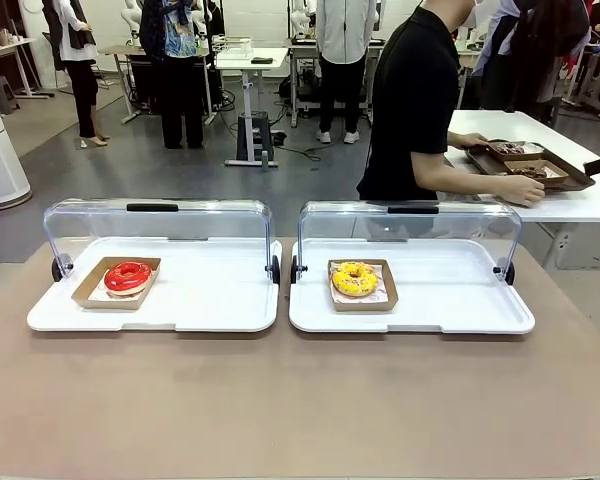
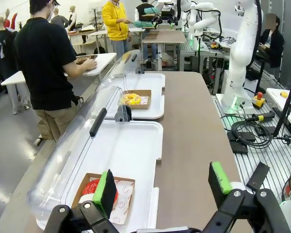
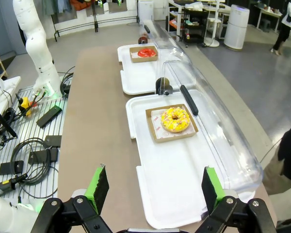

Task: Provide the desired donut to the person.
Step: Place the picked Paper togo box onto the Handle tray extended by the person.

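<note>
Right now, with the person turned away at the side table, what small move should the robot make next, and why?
Probably hold both grippers, left and right, open and back. The person faces the side table, hands on a brown tray, pointing at neither the red donut nor the yellow donut, so no choice shows yet.

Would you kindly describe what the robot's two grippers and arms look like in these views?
Both grippers are black, with jointed linkages held by silver bolts, and each finger ends in a bright green pad. The left gripper and right gripper look identical. The right arm and left arm are glossy white, rounded segments; each base glows green, with black cables lying nearby.
</note>
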